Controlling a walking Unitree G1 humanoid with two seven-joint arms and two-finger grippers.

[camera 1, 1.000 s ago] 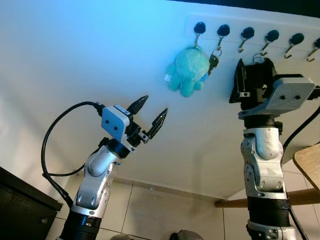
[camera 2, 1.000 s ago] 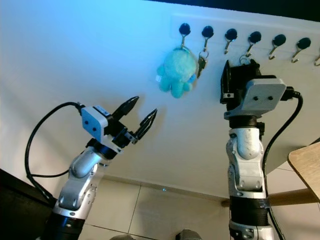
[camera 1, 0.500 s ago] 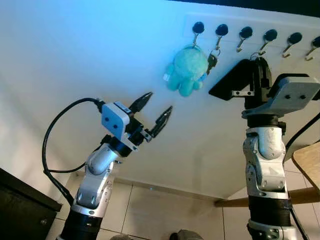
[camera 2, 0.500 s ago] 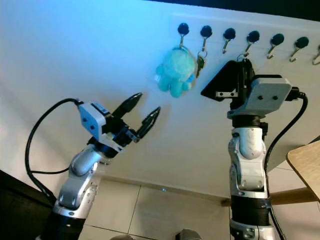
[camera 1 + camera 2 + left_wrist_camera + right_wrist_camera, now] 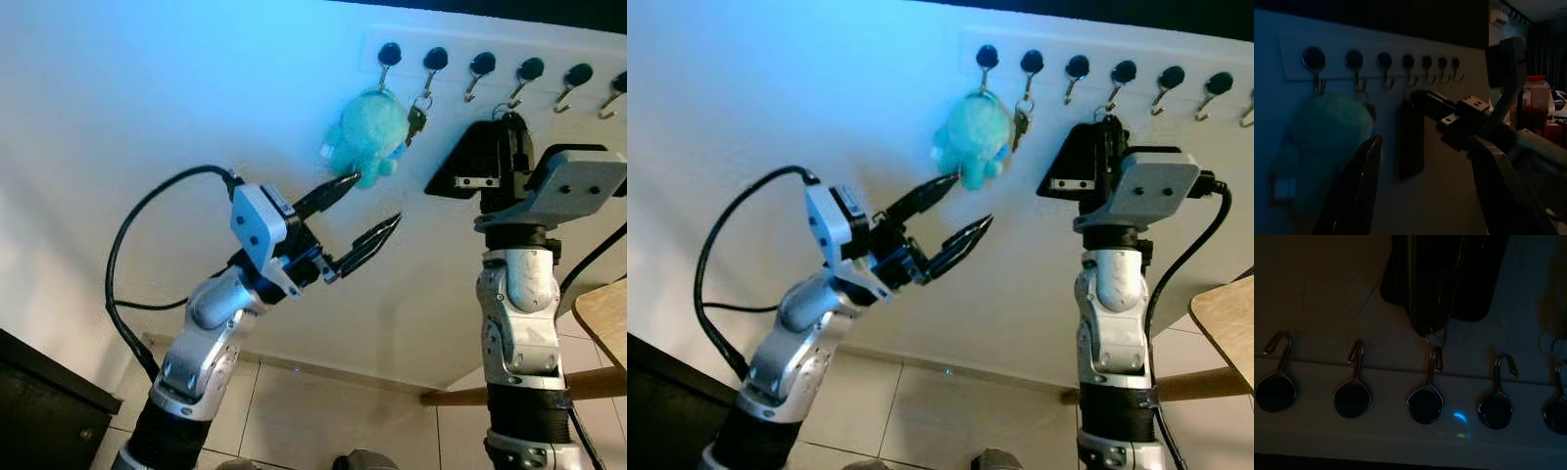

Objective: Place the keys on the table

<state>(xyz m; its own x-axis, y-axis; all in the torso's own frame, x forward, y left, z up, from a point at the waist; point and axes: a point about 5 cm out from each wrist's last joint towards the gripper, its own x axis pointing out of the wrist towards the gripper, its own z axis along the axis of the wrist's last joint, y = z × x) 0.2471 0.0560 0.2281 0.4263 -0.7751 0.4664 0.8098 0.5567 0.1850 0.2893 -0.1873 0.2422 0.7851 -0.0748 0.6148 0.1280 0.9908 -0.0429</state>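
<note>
Up against a white wall, the robot works at a rack of black-knobbed hooks (image 5: pixel 480 67) with both arms raised. The left tool (image 5: pixel 364 211) is released, its two long black fingers spread wide, the upper tip just below a turquoise plush keyring (image 5: pixel 368 136) that hangs from the first hook. A small dark key (image 5: pixel 417 121) dangles from the second hook, just beside the plush. The right tool (image 5: pixel 500 147) is up at the fourth hook, where a wire ring (image 5: pixel 1436 335) sits on the hook; in the right wrist view a dark fob (image 5: pixel 1444 279) hangs against the wall from that ring. Whether the right tool is clenched on the fob or only resting against it cannot be told, as the black fingers and black fob merge.

The keys are not yet off the rack, and the table (image 5: pixel 602 321), a wooden corner at the robot's far right, lies well apart from the hooks. The task looks to be at the unhooking step.

The risks are plain enough. If the ring is pulled straight away from the wall rather than lifted over the hook's upturned tip, it may snag and strain the rack. A loose hold could let the keys drop to the tiled floor (image 5: pixel 294 401). The left tool, so near the plush, could knock it or the neighbouring key.
</note>
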